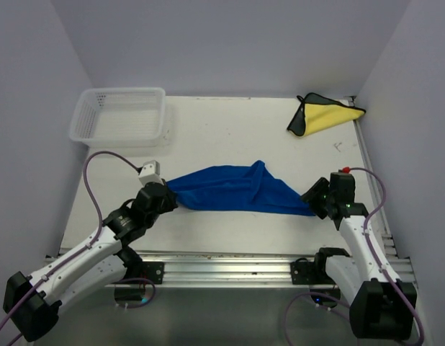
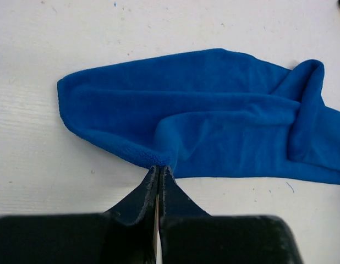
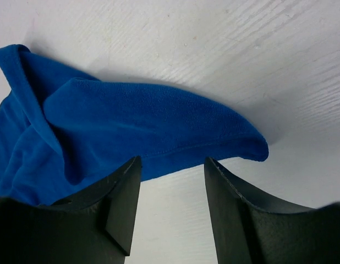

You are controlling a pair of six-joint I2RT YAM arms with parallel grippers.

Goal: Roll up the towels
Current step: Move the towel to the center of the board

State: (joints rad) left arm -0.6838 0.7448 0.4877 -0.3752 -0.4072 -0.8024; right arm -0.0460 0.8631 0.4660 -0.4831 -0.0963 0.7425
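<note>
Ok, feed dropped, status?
Left end effector shut on blue towel. Right end effector open at its other end. Towel not rolled. Yellow towel, basket well clear.

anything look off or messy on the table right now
The royal blue cloth towel is bunched and twisted, a fold humped up at its middle, not flat for rolling. The left gripper pinches one edge; the right gripper is open at the other end.
</note>
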